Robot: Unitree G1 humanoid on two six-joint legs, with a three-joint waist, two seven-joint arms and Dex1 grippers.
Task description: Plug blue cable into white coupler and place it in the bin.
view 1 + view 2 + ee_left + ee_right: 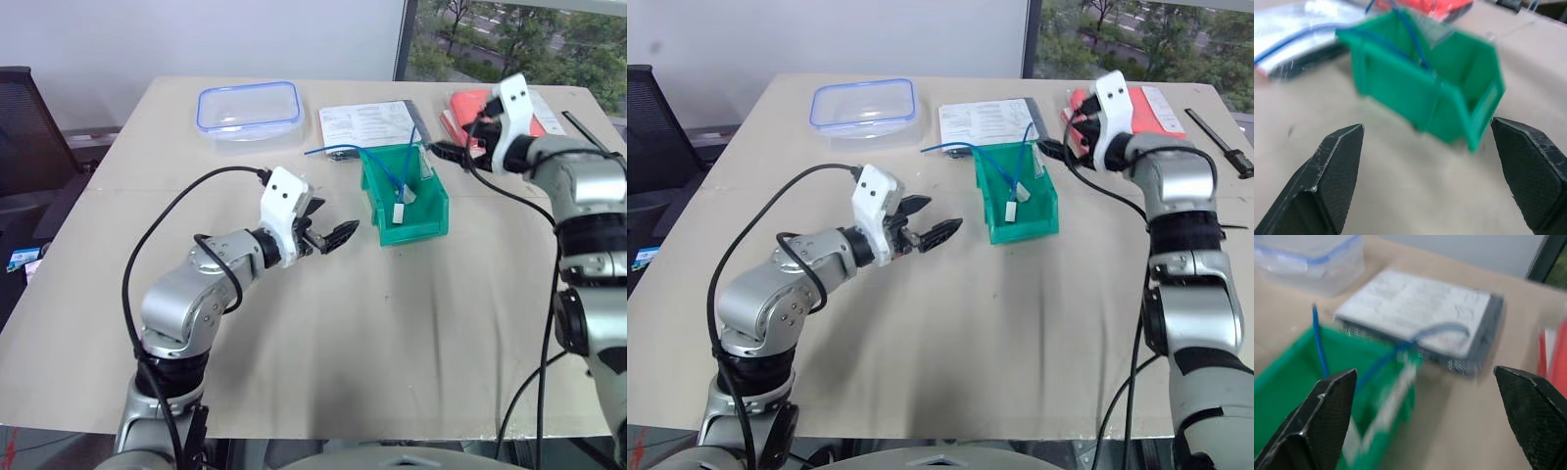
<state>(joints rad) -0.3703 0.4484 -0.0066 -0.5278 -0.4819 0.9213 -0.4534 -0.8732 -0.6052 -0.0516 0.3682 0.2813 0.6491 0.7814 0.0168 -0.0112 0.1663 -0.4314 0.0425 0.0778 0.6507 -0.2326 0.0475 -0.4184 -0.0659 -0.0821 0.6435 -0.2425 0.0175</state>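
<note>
The green bin (432, 211) stands mid-table with its cut-away front toward me. Inside it lies the white coupler (401, 210), and the blue cable (383, 167) runs down to it. The cable's other end arches out over the bin's back rim toward the papers. Whether the plug is seated is too small to tell. My left gripper (331, 225) hovers open and empty just left of the bin, pointing at it; its black fingertips (1342, 156) frame the bin (1425, 93). My right gripper (457, 137) is raised behind the bin's right side, open and empty, its fingers (1327, 411) spread wide above the bin's rim (1283, 377).
A clear food box with a blue rim (249, 110) sits at the back left. A booklet of printed papers (367, 122) lies behind the bin, and a red packet (462, 106) lies at the back right. A black tool (1220, 133) rests near the right edge. An office chair (24, 127) stands left of the table.
</note>
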